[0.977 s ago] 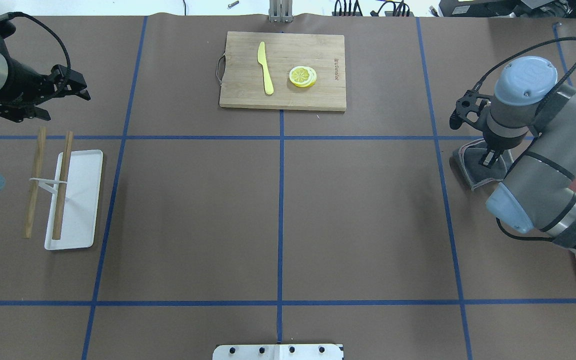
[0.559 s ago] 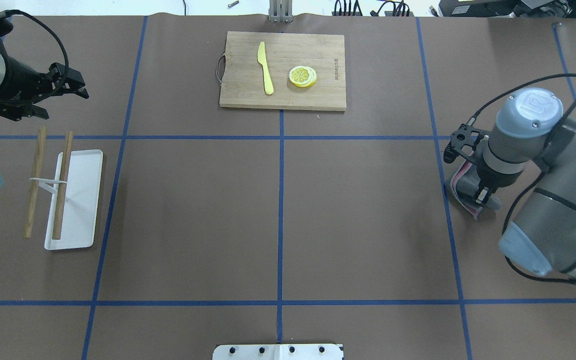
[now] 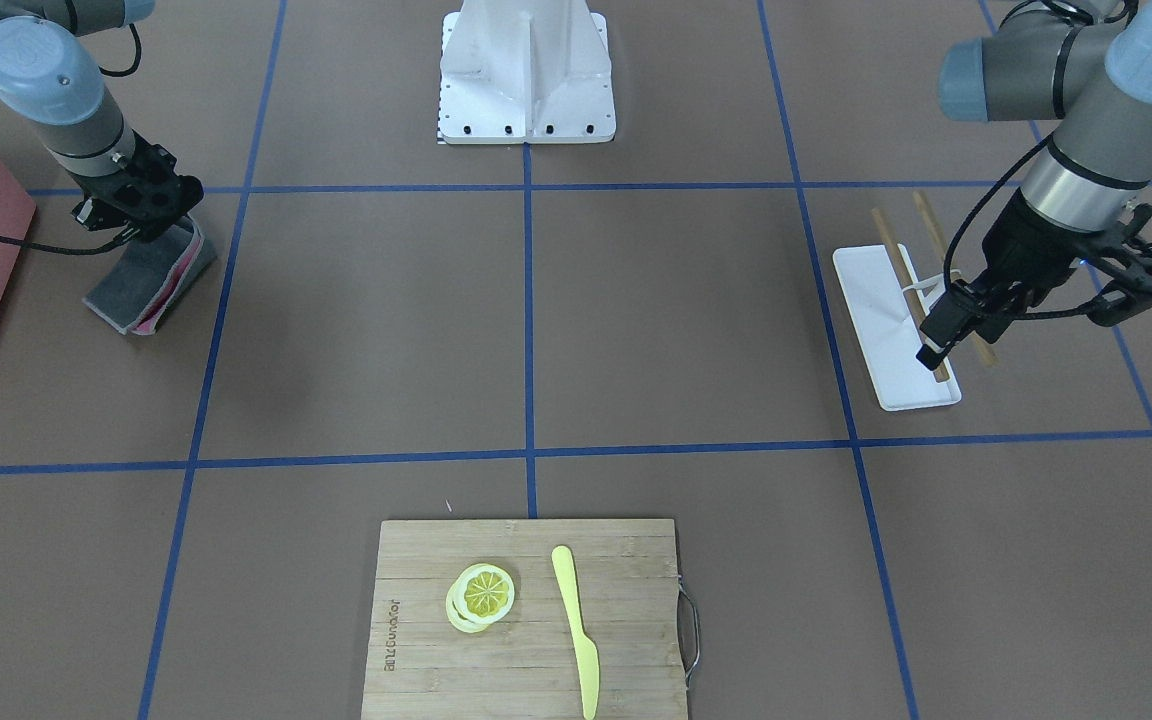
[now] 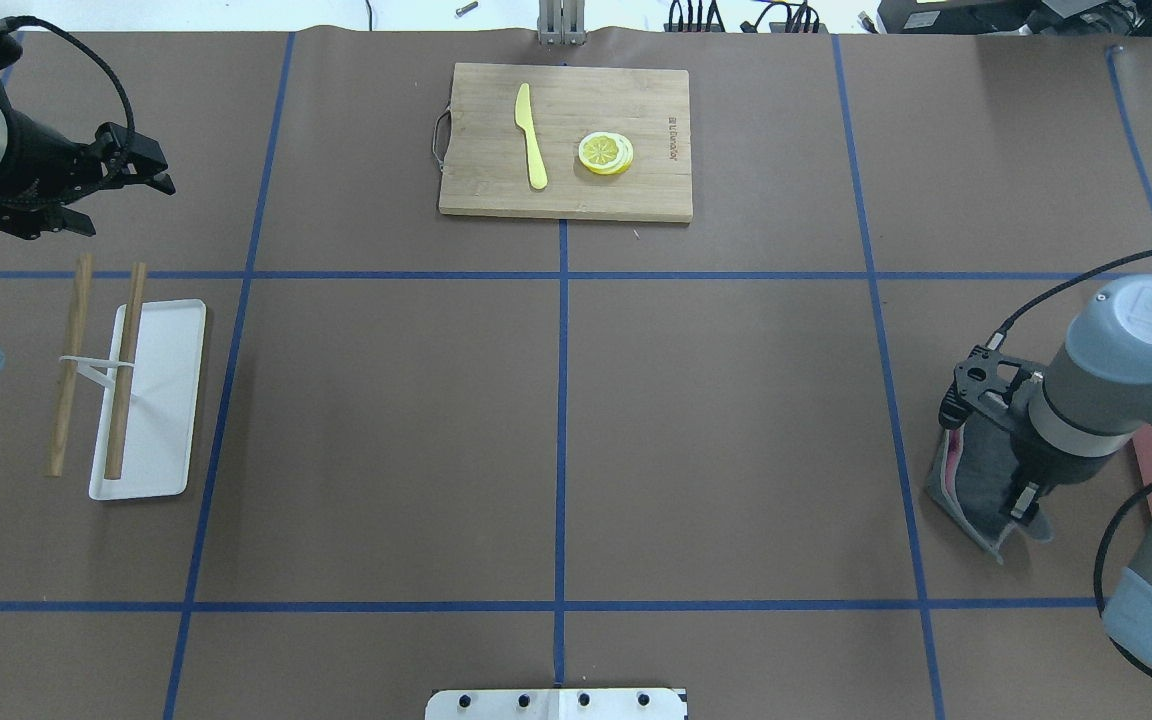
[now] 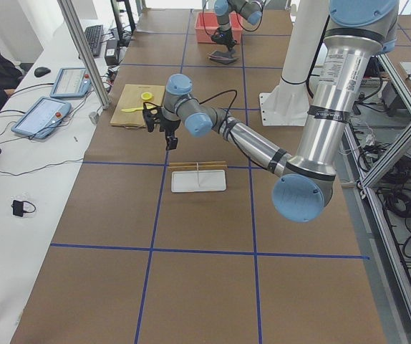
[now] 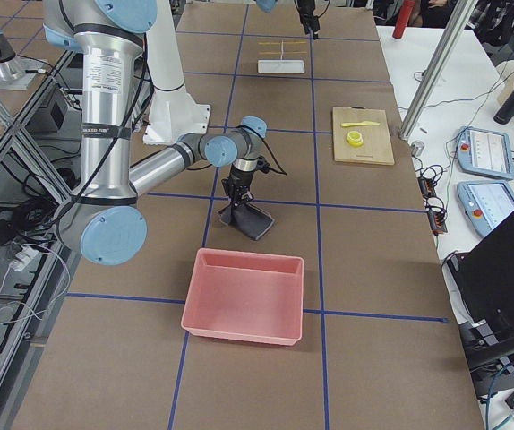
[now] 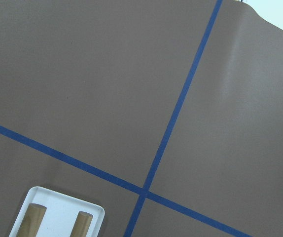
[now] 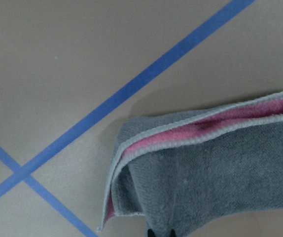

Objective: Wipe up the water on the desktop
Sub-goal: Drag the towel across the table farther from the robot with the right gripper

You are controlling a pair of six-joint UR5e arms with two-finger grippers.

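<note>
the large flat matte brown desktop, gridded with thin blue tape, spans the whole scene. a pink rectangular plastic bin sits at the robot's far right. a bamboo cutting board lies at the far middle edge. a white rectangular tray lies on the left. just beside the bin, a folded grey-and-pink cloth hangs pinched in the right gripper, its lower edge on the desktop by a tape line. the left gripper hovers spread wide, holding nothing, beyond the tray. two brown wooden sticks cross the tray's edge. a yellow plastic knife and a lemon slice rest on the board.
</note>
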